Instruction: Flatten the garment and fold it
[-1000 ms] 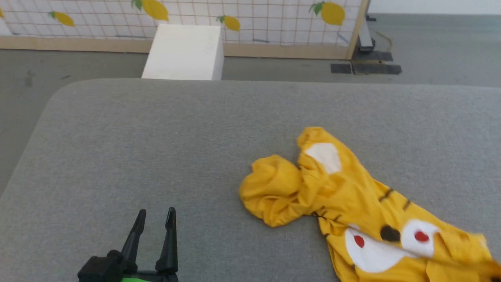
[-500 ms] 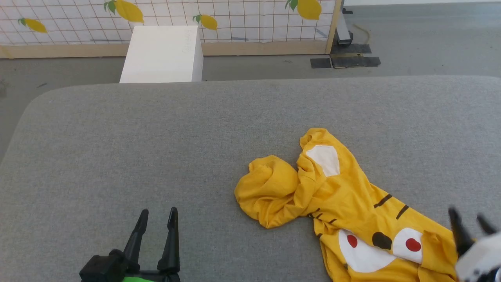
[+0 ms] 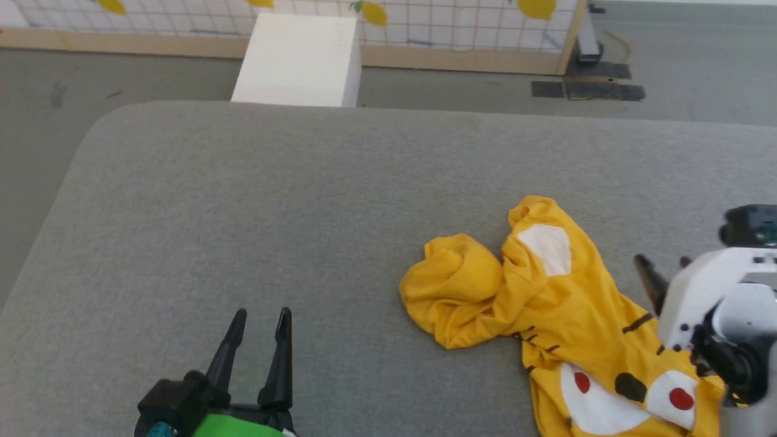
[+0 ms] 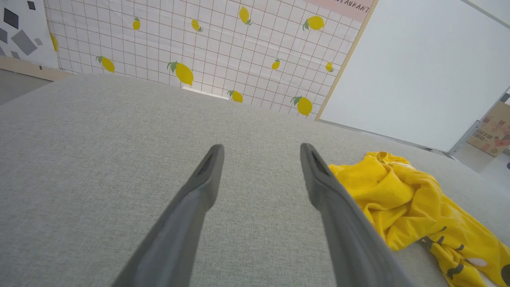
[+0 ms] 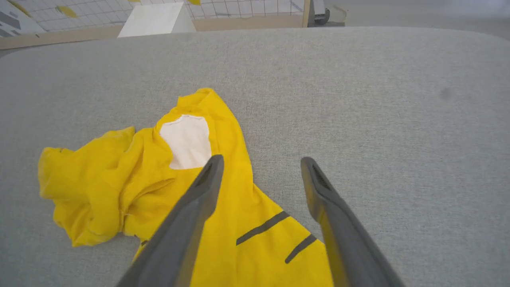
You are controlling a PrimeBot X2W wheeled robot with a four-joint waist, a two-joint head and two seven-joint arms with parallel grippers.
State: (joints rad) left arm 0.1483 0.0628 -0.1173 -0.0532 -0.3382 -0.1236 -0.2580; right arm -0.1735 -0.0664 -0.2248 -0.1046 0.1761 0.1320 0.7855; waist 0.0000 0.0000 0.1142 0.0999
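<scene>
The garment (image 3: 546, 303) is a mustard-yellow T-shirt lying crumpled on the grey table's right half, with a white patch, black stripes and red dots showing. Over its right edge hovers my right gripper (image 3: 665, 264), open. In the right wrist view that gripper (image 5: 261, 161) holds nothing, and the garment (image 5: 159, 171) lies below and to the left of its fingers. My left gripper (image 3: 261, 315) stands open near the front edge, well left of the shirt. In the left wrist view the left gripper (image 4: 261, 149) is over bare cloth, with the garment (image 4: 398, 195) to its right.
The grey padded table (image 3: 243, 200) has rounded far corners. Beyond its far edge stands a white box (image 3: 297, 60) on the floor, in front of a lemon-print grid panel (image 3: 455, 24) with a wooden frame. Black floor plates (image 3: 586, 90) lie at the back right.
My right arm has risen into the head view at the right, now beside the garment's right edge with its fingers apart. The head camera has shifted. The left gripper has stayed put.
</scene>
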